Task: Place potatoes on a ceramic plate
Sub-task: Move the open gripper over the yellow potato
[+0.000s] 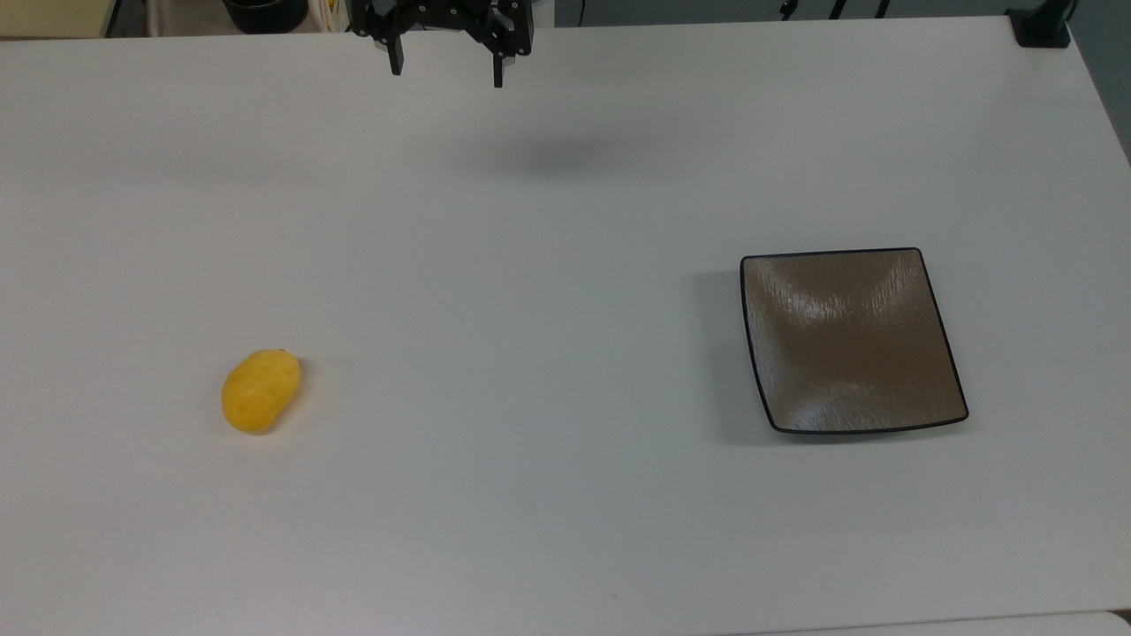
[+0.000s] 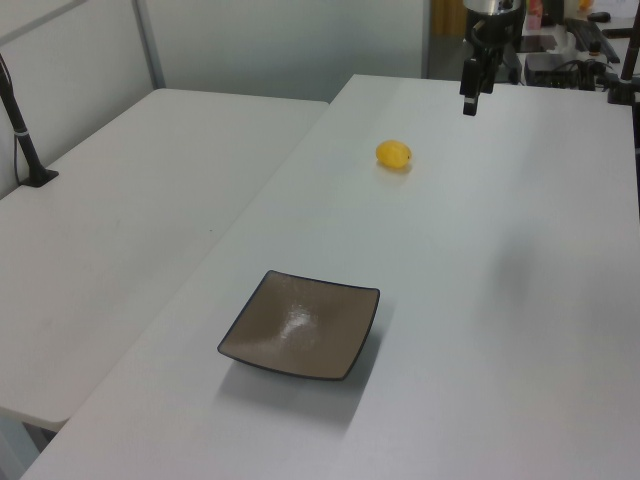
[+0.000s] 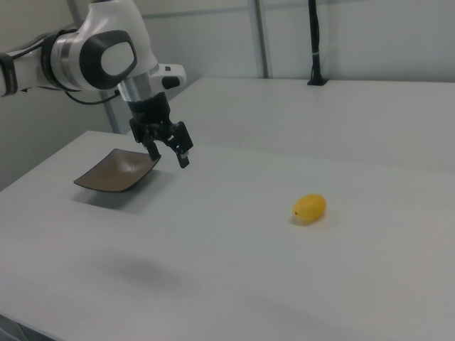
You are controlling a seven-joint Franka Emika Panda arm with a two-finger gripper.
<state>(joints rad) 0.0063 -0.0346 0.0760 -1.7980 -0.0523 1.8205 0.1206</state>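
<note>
The right view shows the white arm (image 3: 85,57) and its joints at upper left; the top view shows the gripper (image 1: 446,69) alone, at the top edge. The left view shows a second table (image 2: 130,210) alongside at its left and clutter at upper right.

Potato (image 1: 260,390): lower left of the top view, lying on the table (image 1: 530,353), its long axis running from lower left to upper right of the frame. Bright yellow, smooth, oval, with shallow dimples.

Plate (image 1: 850,340): right of centre in the top view, well apart from the potato. Square, glossy brown-grey, thin dark rim, corners slightly raised, streaked surface, nothing on it.

Gripper: raised above the table, fingers (image 3: 183,160) spread wide, holding nothing.
</note>
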